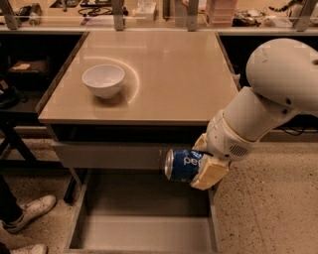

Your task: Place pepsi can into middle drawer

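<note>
My gripper [204,166] is shut on the pepsi can [183,164], a dark-blue can with white lettering, held on its side with a silver end pointing left. The can hangs in front of the closed upper drawer front [114,155], above the right part of the open middle drawer [144,232]. That drawer is a wide shallow grey metal tray with a plain floor, pulled out below the table. My white arm [268,99] comes in from the right.
A white bowl [103,80] stands on the beige tabletop [164,74] at the left. Someone's shoes [30,211] are on the floor at the lower left. A cluttered counter [159,15] runs along the back. Speckled floor [268,213] lies to the right.
</note>
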Action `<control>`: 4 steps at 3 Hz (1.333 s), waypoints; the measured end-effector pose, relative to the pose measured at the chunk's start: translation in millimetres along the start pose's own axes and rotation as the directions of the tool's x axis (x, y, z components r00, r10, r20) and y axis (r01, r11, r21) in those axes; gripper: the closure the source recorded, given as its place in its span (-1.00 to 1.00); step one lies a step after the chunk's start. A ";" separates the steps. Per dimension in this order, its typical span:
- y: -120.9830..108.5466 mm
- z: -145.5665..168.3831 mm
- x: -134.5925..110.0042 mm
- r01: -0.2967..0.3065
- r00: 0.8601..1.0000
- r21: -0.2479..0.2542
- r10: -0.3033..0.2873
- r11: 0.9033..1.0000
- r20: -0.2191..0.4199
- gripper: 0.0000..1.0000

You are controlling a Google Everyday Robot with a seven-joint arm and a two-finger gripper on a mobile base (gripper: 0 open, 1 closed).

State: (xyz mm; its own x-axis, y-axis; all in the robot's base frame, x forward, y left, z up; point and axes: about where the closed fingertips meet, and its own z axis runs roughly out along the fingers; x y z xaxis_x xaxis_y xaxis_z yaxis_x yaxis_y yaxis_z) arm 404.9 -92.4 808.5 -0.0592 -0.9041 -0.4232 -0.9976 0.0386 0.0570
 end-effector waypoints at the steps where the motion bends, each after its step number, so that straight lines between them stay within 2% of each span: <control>1: 0.7 22.9 -0.2 -0.027 0.999 0.004 0.027 1.000 0.032 1.00; 3: -18.4 114.6 16.9 -0.143 0.988 0.025 0.142 0.989 0.062 1.00; 4: -19.5 163.6 23.7 -0.197 0.977 -0.055 0.200 0.979 0.077 1.00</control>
State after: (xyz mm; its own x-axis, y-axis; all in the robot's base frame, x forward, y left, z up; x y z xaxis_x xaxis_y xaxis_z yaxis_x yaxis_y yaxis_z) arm 417.2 -45.0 649.5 -0.2604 -0.8427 -0.4713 -0.9631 0.1920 0.1888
